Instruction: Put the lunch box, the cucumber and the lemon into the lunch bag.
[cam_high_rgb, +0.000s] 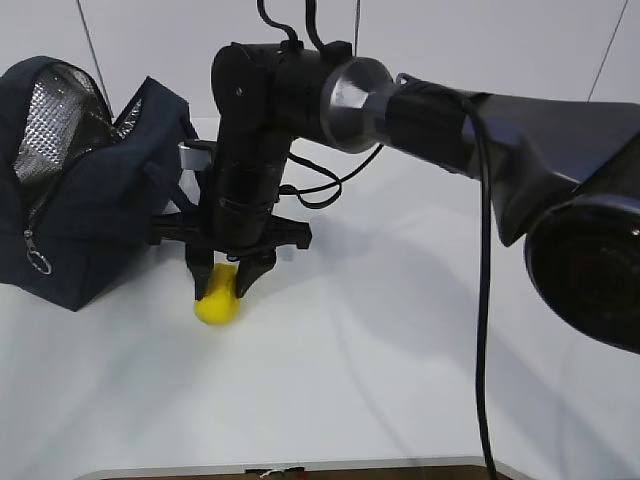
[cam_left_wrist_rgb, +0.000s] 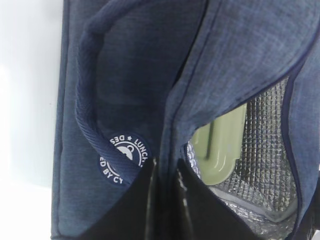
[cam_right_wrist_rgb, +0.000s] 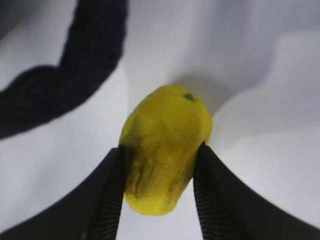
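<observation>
A navy lunch bag sits at the left of a white table, its top open to show foil lining. Inside, the green-lidded lunch box stands on edge against the lining. The left gripper has its jaws pressed together, pinching the fabric edge of the bag's opening. Just right of the bag, the lemon is just off the table. The right gripper holds it from above, both fingers touching the lemon's sides.
</observation>
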